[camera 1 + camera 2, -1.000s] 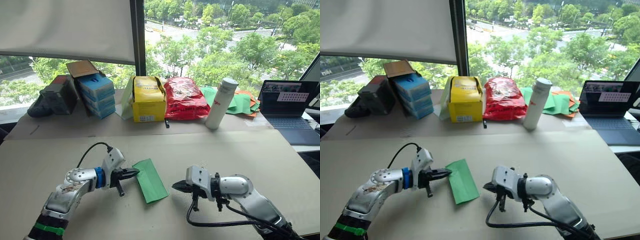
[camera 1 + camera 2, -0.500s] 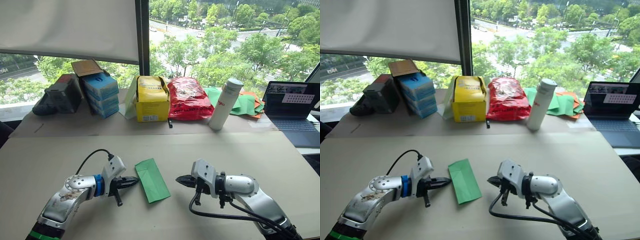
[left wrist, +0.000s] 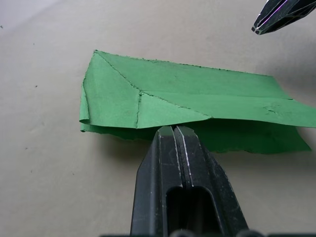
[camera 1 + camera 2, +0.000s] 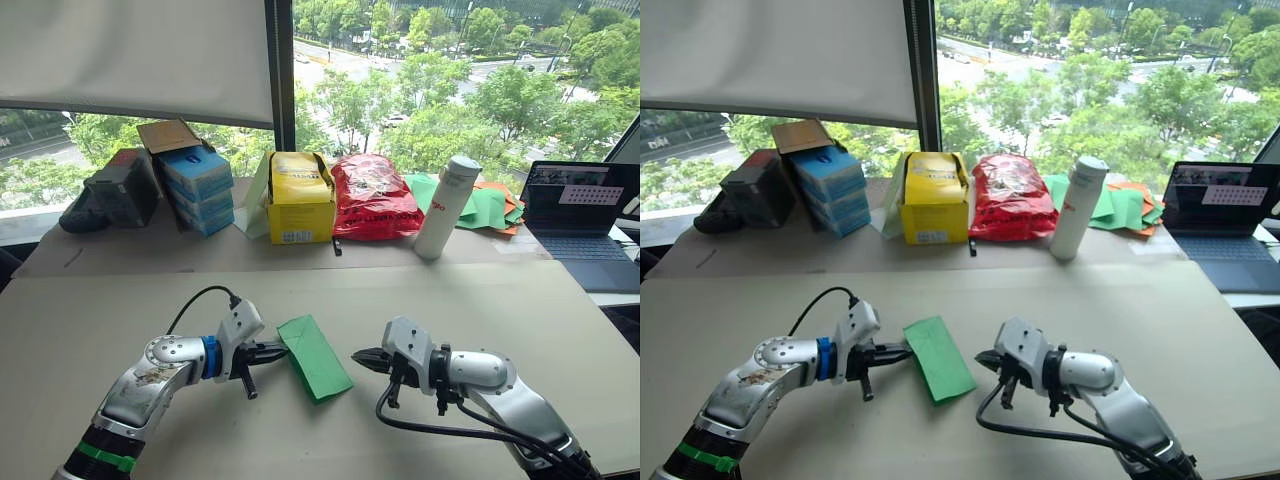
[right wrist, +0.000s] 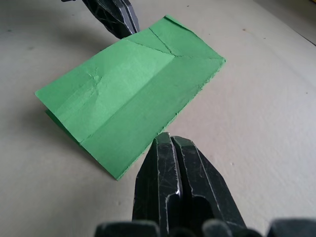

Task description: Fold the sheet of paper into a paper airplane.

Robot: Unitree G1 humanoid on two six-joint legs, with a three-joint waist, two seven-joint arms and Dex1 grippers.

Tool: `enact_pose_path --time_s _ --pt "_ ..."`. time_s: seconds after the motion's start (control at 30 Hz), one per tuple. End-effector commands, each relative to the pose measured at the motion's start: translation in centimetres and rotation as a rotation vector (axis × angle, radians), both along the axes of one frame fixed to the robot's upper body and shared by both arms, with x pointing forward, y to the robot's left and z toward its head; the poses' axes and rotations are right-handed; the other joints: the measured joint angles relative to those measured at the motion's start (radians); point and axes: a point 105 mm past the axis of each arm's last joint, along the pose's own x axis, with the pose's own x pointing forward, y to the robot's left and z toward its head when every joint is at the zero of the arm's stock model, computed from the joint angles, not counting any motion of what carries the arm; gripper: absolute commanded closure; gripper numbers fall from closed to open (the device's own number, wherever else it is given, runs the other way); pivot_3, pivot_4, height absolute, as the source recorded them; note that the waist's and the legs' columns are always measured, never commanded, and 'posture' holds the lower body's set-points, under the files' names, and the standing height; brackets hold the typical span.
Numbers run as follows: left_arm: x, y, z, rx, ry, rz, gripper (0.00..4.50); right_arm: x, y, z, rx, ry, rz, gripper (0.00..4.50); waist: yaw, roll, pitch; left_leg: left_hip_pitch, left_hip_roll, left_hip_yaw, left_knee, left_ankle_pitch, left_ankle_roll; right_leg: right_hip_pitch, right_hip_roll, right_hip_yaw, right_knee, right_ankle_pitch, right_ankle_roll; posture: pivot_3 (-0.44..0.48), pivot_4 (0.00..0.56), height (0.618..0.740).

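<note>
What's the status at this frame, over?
Left gripper shut, tips at the edge of the sheet of paper. Right gripper shut, just clear of the other side. Paper folded into a narrow strip, flat on the table. Nothing in the way.

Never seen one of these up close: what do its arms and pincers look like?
Both arms are silvery metal tubes with white housings near the wrists. The left arm has a blue ring and a green band. Each tool, left tool and right tool, is a pair of slim black fingers. Black cables loop from each wrist.
</note>
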Motion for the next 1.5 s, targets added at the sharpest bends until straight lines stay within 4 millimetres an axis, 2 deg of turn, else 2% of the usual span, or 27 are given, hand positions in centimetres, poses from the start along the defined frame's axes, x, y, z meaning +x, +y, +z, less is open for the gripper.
enact_pose_path --time_s 0.03,0.13,0.33,0.5,0.63,0.7,0.87,1.0,1.07,1.13,1.23,1.3,1.4,1.5 --pt "0.8 -0.7 0.9 -0.014 -0.047 -0.006 4.50 -0.2 0.2 0.9 0.026 -0.022 0.004 4.49 0.002 0.000 0.000 0.000 0.000 0.000 0.001 0.000 0.000 0.000 0.000 0.000 0.000 0.000 0.000 0.000 0.150 0.740" --pt "1.3 -1.6 0.9 -0.018 -0.067 -0.028 4.50 0.0 0.1 1.3 0.036 -0.032 -0.007 4.49 0.003 0.000 0.000 0.000 0.000 0.000 0.002 0.000 0.001 0.001 0.000 -0.001 0.001 0.000 0.000 0.000 0.150 0.740" --pt "2.5 -4.7 1.3 -0.029 -0.104 -0.117 4.50 1.6 -0.1 5.5 0.163 -0.090 -0.041 4.49 0.002 0.000 0.000 -0.002 0.000 0.000 0.005 0.000 0.000 0.000 0.002 -0.002 0.002 0.000 0.000 0.000 0.150 0.740" --pt "2.9 -5.8 0.8 -0.034 -0.103 -0.144 4.50 2.5 1.7 7.3 0.213 -0.113 -0.007 4.49 -0.003 0.000 0.000 -0.001 0.000 0.000 0.005 0.000 0.000 0.000 0.004 0.000 0.002 0.000 0.000 0.000 0.150 0.740" --pt "2.9 -6.4 0.8 -0.044 -0.105 -0.155 4.50 3.4 3.5 6.2 0.147 -0.109 0.013 4.49 -0.002 0.000 0.000 -0.001 0.000 0.000 0.005 0.000 0.000 0.000 0.004 0.000 0.002 0.000 0.000 0.000 0.150 0.740" --pt "2.6 -6.8 0.8 -0.050 -0.104 -0.170 4.50 4.3 3.7 4.9 0.074 -0.105 -0.004 4.49 0.000 0.000 0.000 -0.002 0.000 0.001 0.006 0.000 0.001 0.000 0.004 -0.001 0.003 0.000 0.000 0.000 0.150 0.740" --pt "2.1 -6.9 0.8 -0.053 -0.100 -0.172 4.50 6.2 2.4 2.1 -0.038 -0.048 -0.103 4.49 0.000 0.000 0.000 -0.003 -0.001 0.001 0.008 0.001 -0.001 0.000 0.003 -0.001 0.003 0.001 0.002 0.000 0.150 0.740" --pt "1.2 -5.2 -0.1 -0.015 -0.073 -0.159 4.50 6.1 0.4 -0.5 -0.154 -0.003 -0.132 4.49 -0.003 0.000 0.000 -0.003 -0.001 0.002 0.008 0.001 -0.001 0.000 0.003 0.001 0.004 0.001 0.002 0.000 0.150 0.740" --pt "0.9 -4.4 -0.6 0.009 -0.060 -0.153 4.50 5.9 0.0 -1.0 -0.167 0.014 -0.137 4.49 -0.006 0.000 0.000 -0.003 0.000 0.002 0.008 0.001 -0.001 0.000 0.004 0.001 0.003 0.001 0.002 0.000 0.150 0.740" --pt "0.4 -2.6 -2.0 0.067 -0.027 -0.136 4.50 5.5 -0.4 -1.8 -0.184 0.040 -0.142 4.49 -0.007 0.000 0.000 -0.002 0.000 0.002 0.008 0.001 -0.001 0.000 0.004 0.002 0.003 0.001 0.002 0.000 0.150 0.740" --pt "0.2 -0.5 -3.4 0.141 -0.005 -0.105 4.50 4.8 -0.5 -2.4 -0.178 0.062 -0.141 4.49 -0.005 0.000 -0.001 0.001 0.000 0.001 0.007 -0.001 0.002 0.002 0.003 0.003 0.003 0.001 0.002 0.000 0.150 0.740" --pt "0.3 0.1 -3.8 0.173 -0.010 -0.096 4.50 4.5 -0.4 -2.5 -0.174 0.067 -0.141 4.49 -0.004 0.000 -0.002 0.003 0.001 0.001 0.007 -0.003 0.005 0.003 0.002 0.005 0.003 0.001 0.001 0.000 0.150 0.740" --pt "0.4 -0.2 -3.6 0.162 -0.019 -0.099 4.50 4.4 -0.3 -2.4 -0.154 0.067 -0.149 4.49 -0.003 0.000 -0.004 0.004 0.000 0.001 0.007 -0.003 0.005 0.004 0.001 0.006 0.004 0.001 0.001 0.000 0.150 0.740" --pt "0.4 -1.0 -3.4 0.145 -0.027 -0.107 4.50 4.9 0.0 -1.4 -0.079 0.060 -0.198 4.49 -0.003 0.000 -0.004 0.004 0.001 0.001 0.007 -0.003 0.005 0.004 0.001 0.007 0.005 0.001 0.001 0.000 0.150 0.740"
